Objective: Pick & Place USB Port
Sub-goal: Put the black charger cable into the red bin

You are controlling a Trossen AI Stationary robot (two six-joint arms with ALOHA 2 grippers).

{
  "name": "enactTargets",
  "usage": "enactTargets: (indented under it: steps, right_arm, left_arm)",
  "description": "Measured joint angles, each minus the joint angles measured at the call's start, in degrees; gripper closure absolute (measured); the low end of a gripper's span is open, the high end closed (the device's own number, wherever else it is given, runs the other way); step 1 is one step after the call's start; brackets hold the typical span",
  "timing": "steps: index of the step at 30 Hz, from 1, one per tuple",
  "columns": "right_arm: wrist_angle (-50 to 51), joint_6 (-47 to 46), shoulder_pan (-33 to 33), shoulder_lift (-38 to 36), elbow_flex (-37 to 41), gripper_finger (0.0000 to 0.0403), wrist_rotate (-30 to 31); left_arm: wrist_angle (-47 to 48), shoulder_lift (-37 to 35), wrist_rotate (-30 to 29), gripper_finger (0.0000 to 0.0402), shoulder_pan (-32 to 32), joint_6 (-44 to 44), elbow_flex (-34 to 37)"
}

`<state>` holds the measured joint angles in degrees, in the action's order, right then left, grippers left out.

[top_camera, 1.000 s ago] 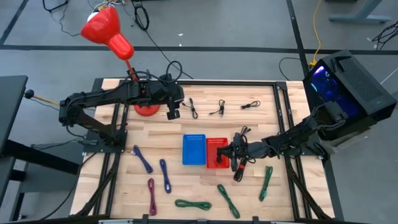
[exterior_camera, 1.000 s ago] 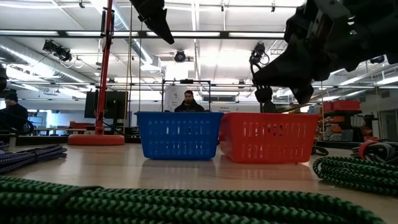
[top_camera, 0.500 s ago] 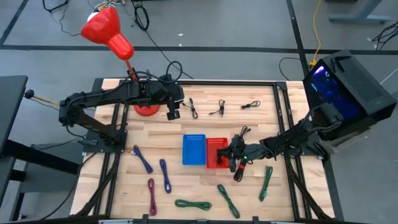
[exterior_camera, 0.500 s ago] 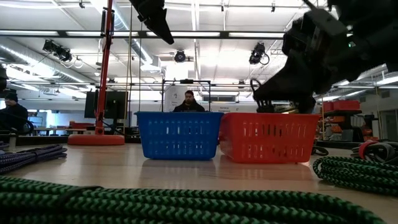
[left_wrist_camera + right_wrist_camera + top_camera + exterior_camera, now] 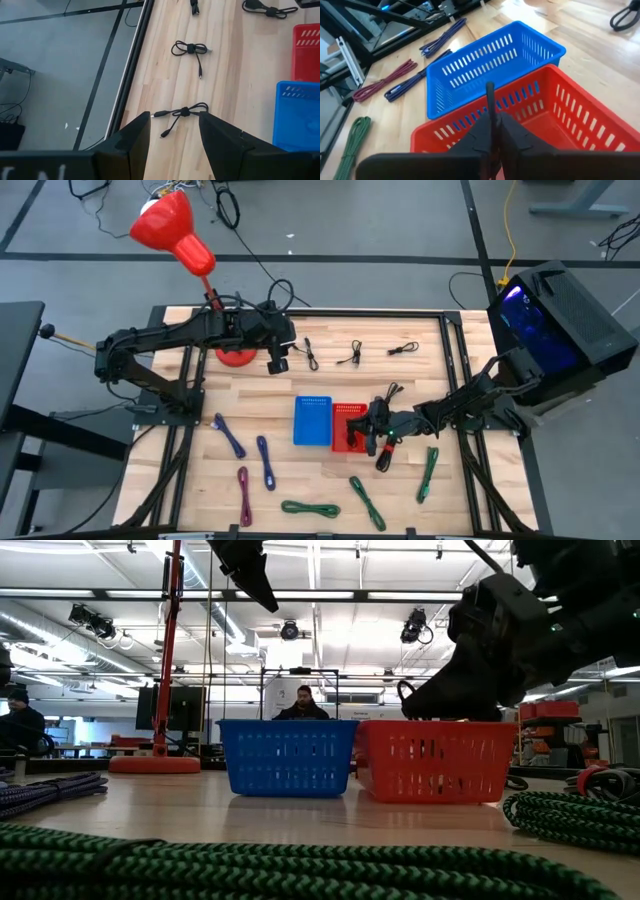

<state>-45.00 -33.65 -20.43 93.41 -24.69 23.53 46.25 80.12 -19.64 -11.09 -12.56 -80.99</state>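
Observation:
My right gripper (image 5: pixel 372 432) is low over the red basket (image 5: pixel 345 412), beside the blue basket (image 5: pixel 311 420), and is shut on a thin black cable (image 5: pixel 490 97). In the low view the right gripper (image 5: pixel 440 705) is at the red basket's rim (image 5: pixel 430 723). My left gripper (image 5: pixel 278 363) hangs open near the table's far left. In its wrist view a bundled black cable (image 5: pixel 181 112) lies flat on the wood between the open fingers, which stand well above it. Two more black cables (image 5: pixel 350 355) (image 5: pixel 403 348) lie along the far side. My right gripper pinches the black cable between its two shut fingers (image 5: pixel 512 132). A short stiff piece (image 5: pixel 490 92) sticks out past the fingertips. The fingers slant down from the table's right over the red basket's inside (image 5: pixel 555 125). The rest of the cable is hidden by the gripper.
Green cables (image 5: pixel 428 470) (image 5: pixel 366 502) (image 5: pixel 310 507), purple cables (image 5: pixel 230 435) (image 5: pixel 265 462) and a maroon one (image 5: pixel 244 495) lie on the near half. A red-and-black cable (image 5: pixel 385 452) lies just right of the red basket. A red lamp base (image 5: pixel 237 357) stands far left.
My right gripper has gone down with the black cable, from well above the red basket to its rim, staying shut. The left arm has kept still.

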Motion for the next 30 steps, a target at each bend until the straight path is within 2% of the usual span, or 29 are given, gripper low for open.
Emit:
enactTargets:
  steps: [8,13,20,27,30]
  right_arm:
    - [-0.30,2.90,0.27,0.00,0.00,0.0327,3.95]
    - [-0.39,2.71,1.27,0.00,0.00,0.0278,-0.20]
    - [-3.51,5.61,1.29,-0.02,0.02,0.0217,1.01]
    - [-7.41,12.35,2.78,-0.52,0.05,0.0193,1.20]
    - [-6.10,18.29,4.99,-2.93,0.07,0.0196,4.72]
  left_arm:
    - [-0.01,0.00,0.00,0.0227,-0.01,0.00,0.00]
    - [-0.03,0.00,0.00,0.0227,-0.01,0.00,0.00]
    - [-0.03,0.02,-0.02,0.0227,-0.01,0.00,0.00]
    - [-0.03,0.02,-0.01,0.0227,0.02,0.34,0.00]
    - [0.20,0.02,-0.02,0.0227,-0.01,0.33,0.00]
